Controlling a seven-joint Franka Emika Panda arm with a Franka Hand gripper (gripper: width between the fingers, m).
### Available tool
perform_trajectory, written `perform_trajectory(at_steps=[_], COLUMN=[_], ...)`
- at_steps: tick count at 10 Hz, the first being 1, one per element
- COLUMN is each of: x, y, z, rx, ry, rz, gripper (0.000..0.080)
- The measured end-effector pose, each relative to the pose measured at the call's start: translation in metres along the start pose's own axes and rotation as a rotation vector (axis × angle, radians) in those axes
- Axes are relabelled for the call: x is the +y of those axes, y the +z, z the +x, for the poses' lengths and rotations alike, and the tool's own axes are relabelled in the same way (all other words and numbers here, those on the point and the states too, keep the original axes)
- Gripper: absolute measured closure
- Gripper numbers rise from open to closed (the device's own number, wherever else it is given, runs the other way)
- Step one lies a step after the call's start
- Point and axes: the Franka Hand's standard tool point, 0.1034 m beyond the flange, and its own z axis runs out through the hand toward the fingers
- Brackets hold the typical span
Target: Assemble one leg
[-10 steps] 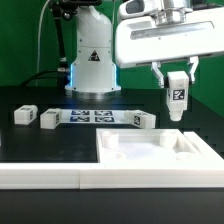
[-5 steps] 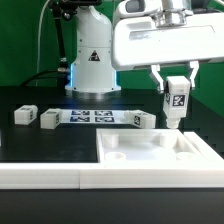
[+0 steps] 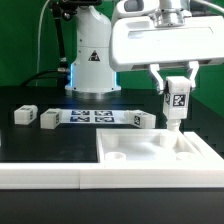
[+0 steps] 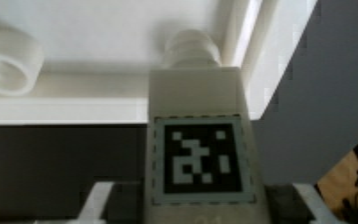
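Hand (image 3: 176, 87) clenched on the leg (image 3: 176, 108), which is held upright just over the corner socket (image 4: 192, 44) of the white panel (image 3: 150, 160). Pickup looks done. Seating and screwing in judged still left.

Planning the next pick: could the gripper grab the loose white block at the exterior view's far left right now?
Probably not yet. The gripper is shut on the leg, held upright over the panel, so its jaws are taken. The path to the white block itself looks free.
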Motion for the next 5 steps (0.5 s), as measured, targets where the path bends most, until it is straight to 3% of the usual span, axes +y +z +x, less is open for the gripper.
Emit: perform_trajectory(at_steps=[5], x=[0.003], y=[0.023], z=[0.034], rx=[0.030], ry=[-0.004], rz=[0.003], gripper=[0.0509])
